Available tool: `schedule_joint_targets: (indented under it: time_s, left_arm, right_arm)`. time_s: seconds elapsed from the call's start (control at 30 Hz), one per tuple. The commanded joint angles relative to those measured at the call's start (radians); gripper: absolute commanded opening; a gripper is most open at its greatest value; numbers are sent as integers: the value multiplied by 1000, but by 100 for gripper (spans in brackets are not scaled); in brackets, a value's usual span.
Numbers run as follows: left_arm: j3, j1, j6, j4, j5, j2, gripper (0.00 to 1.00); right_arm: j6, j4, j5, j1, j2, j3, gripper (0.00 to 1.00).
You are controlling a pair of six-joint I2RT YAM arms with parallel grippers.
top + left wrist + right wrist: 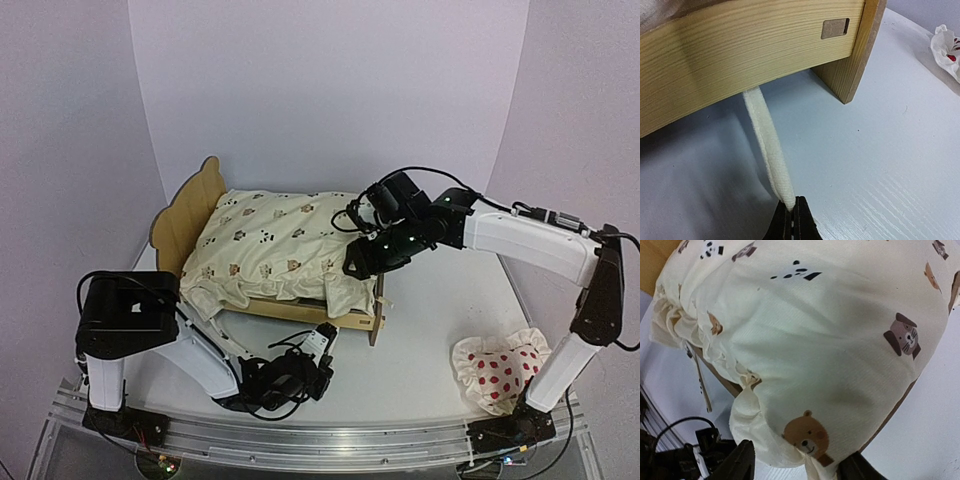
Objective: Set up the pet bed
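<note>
The pet bed [185,215] stands mid-table, its scalloped headboard at the left. The cream animal-print cover [275,245] lies puffed over it. My left gripper [792,210] is shut on a cream tie strap [767,145] that runs under the bed's side rail [740,55] to the gripper near the table. It sits in front of the bed's near foot corner [325,345]. My right gripper [800,467] is open over the cover's foot corner [830,330], one finger [737,462] on each side of the bear print. It also shows in the top view [358,265].
The white red-dotted pillow [497,368] lies at the near right by the right arm's base, and its edge shows in the left wrist view [947,47]. The bed's corner leg [860,55] stands just beyond the strap. The left arm's cables [685,455] lie near the bed.
</note>
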Motion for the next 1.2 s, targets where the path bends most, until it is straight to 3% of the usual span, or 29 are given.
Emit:
schedule_joint_targets:
  time_s: [0.0,0.1,0.2,0.4,0.77,1.17]
  left_arm:
    - [-3,-1,-57,-64,20,-51,0]
    - [-8,-1,-68,-70,22,-64,0]
    - [-12,-2,-74,-81,21,-76,0]
    - [-30,-2,-77,-80,28,-98,0]
    - [-35,-1,-82,-86,38,-106,0]
    - [-42,-2,-99,-81,43,-100,0]
  right_arm:
    - [-24,-75,-1,3,-94,-11,69]
    - [-35,-150,38,-1,-123,-19,78]
    - [-15,-176,63,-36,-174,-74,78]
    - [54,-175,-75,-152,-202,-179,66]
    - [80,-128,-186,-172,-106,-200,58]
    - [100,-101,-217,-173,-66,-243,37]
